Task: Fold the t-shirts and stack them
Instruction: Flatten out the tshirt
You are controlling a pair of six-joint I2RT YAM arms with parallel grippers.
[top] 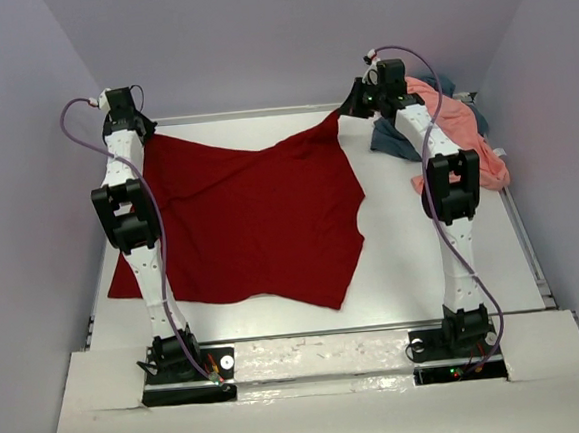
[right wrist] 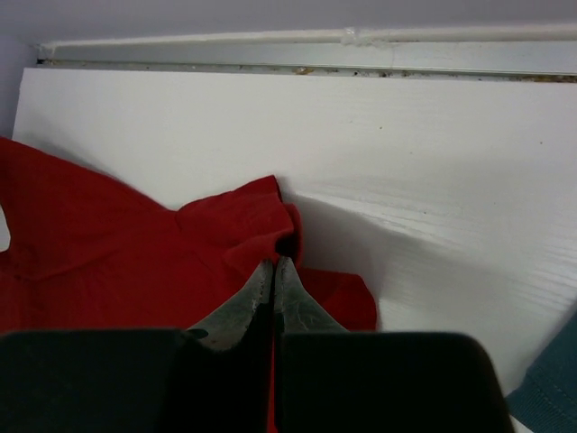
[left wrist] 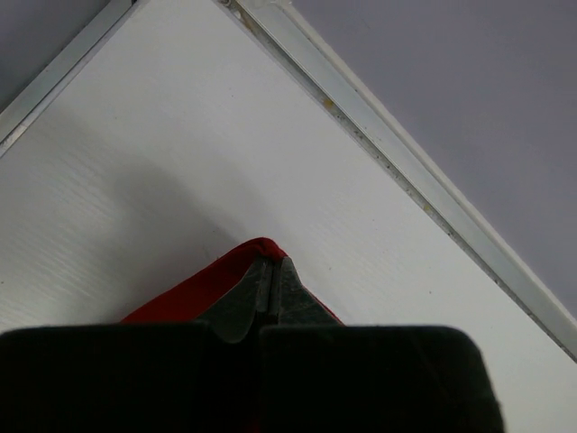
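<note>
The dark red shirt (top: 250,220) lies spread across the middle of the white table (top: 423,256), its near edge towards the arm bases; its far edge dips between two pinched corners. The left gripper (left wrist: 273,271) is closed on the far left corner; the right gripper (right wrist: 274,269) is clamped on the bunched far right corner. Just beyond the right arm, at the table's far right, the salmon pink shirt (top: 468,127) lies heaped on the blue-grey shirt (top: 392,140).

White arms (top: 155,277), black joints (top: 126,217), purple cables (top: 66,131)
</note>
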